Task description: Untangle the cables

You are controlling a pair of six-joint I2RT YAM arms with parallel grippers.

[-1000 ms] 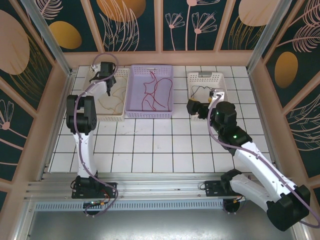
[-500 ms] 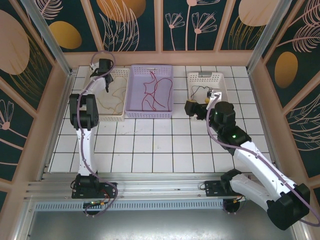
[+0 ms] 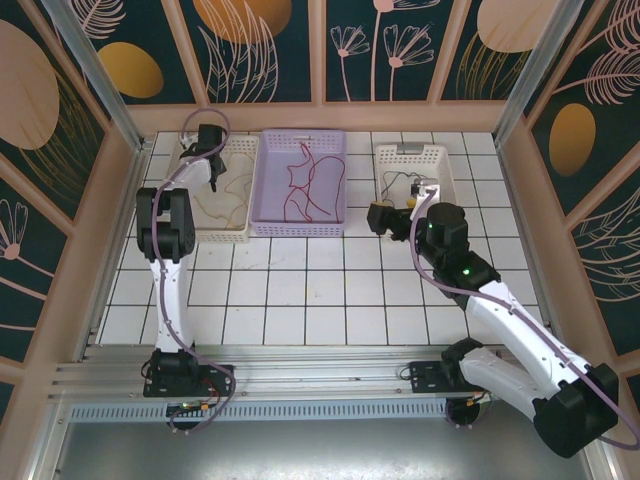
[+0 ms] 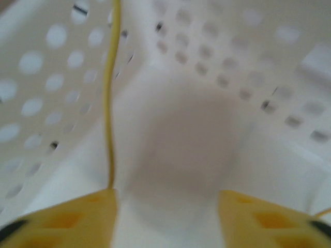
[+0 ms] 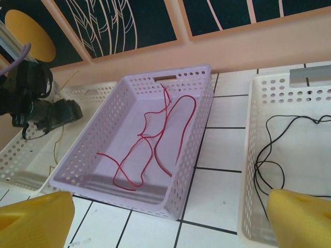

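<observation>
L gripper (image 4: pixel 165 222) spread in basket (image 4: pixel 248 46) — yellow cable (image 4: pixel 109 103) beside.

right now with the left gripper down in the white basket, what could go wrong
The yellow cable runs along the edge of the open left gripper, not between its fingers, so closing may miss it. The wall of the white basket is close, so lifting could drag the basket.

The red cable (image 5: pixel 150 136) sprawls in loose loops across the floor of the middle lilac basket (image 5: pixel 204 111). On my left, a thin yellow cable (image 4: pixel 109 129) runs along the wall of the left white basket (image 5: pixel 26 155). The black cable (image 5: pixel 261 150) curls inside the right white basket (image 5: pixel 248 170).
</observation>
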